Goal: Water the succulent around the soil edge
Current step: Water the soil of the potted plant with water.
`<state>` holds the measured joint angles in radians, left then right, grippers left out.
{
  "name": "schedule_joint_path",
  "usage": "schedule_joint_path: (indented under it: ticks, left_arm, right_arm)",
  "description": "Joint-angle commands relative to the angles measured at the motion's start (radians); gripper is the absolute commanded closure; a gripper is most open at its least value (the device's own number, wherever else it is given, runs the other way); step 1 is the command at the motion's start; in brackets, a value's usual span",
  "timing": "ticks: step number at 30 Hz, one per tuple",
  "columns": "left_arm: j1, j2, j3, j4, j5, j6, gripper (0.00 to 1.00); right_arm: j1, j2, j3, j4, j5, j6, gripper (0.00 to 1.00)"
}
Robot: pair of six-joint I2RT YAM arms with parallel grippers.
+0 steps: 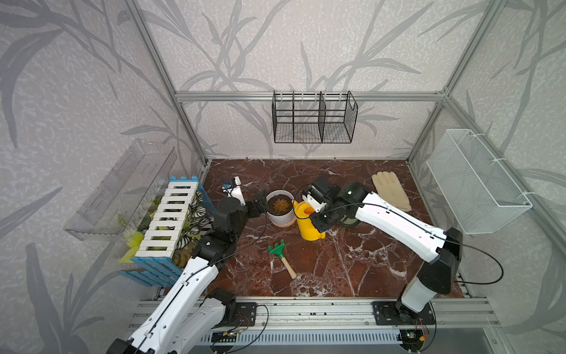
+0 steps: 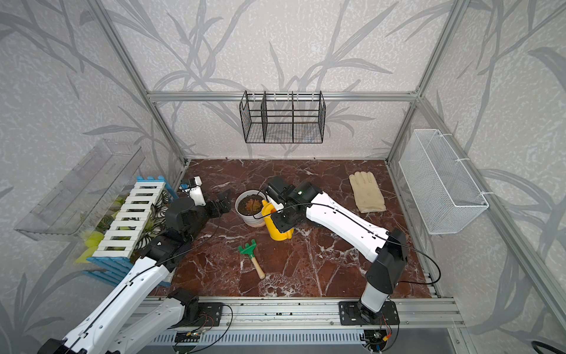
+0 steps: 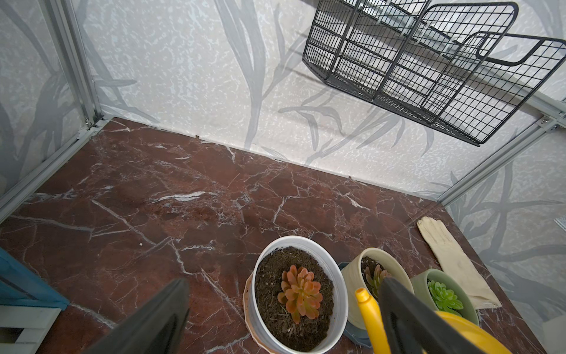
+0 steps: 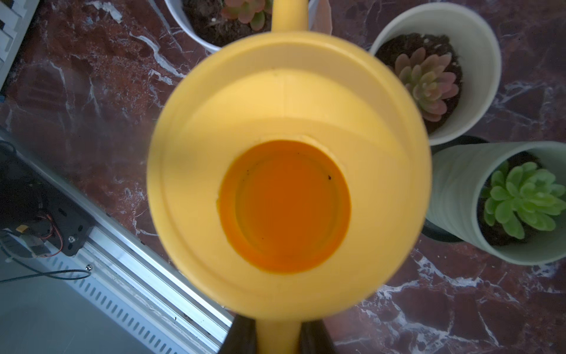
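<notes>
Centre of red-brown marble tabletop (image 1: 352, 260): white ribbed round ceramic pot (image 1: 280, 220), filled almost to the rim with dark soil (image 3: 266, 306). At the soil's middle, one orange-red rosette succulent (image 1: 279, 206), with a bare ring of soil all round it.

Right of that pot, clear only in the wrist views: cream round pot (image 4: 477, 46) with dark soil and a pink-tipped rosette (image 4: 425, 79). Close beside it, pale green ribbed pot (image 4: 453, 196) with a bright green rosette (image 4: 523, 202). Both largely hidden under the right arm in both top views.

At the left frame: blue-and-white slatted wooden crate (image 1: 165, 220), tilted, striped and yellow-green leaves inside.

Yellow plastic watering can (image 1: 306, 231): just beside the white pot, on its right side. Round fill hole (image 4: 284, 205) facing the right wrist camera, orange within, water level not readable. Spout (image 3: 369, 309) aimed at the white pot, tip at the rim; over the soil or short of it, cannot tell. Base on the tabletop or lifted, cannot tell.

Right gripper (image 4: 278, 337): clamped on the can's handle, one dark finger (image 4: 242, 337) on either side.

Left gripper (image 1: 261, 204): jaws spread wide, holding nothing, just beside the white pot's left wall; contact not resolvable. In the left wrist view, succulent ahead of and between the two spread fingers (image 3: 153, 318).
</notes>
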<state>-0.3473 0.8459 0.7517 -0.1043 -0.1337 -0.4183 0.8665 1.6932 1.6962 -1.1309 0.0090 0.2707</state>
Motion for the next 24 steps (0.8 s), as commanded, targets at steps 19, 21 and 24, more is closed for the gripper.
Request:
schedule_joint_path:
  ticks: [19,21,24]
  left_arm:
    - [0.010,-0.008,0.025,-0.005,-0.004,0.013,0.00]
    - [0.011,-0.009,0.024,-0.005,-0.006,0.014,0.00]
    - [0.013,-0.008,0.025,-0.005,-0.005,0.013,0.00]
  right_arm:
    - [0.060,0.005,0.019,-0.012,-0.121,-0.019,1.00]
    - [0.074,0.018,0.016,-0.001,-0.133,-0.018,1.00]
    - [0.099,0.038,0.020,0.019,-0.144,-0.023,1.00]
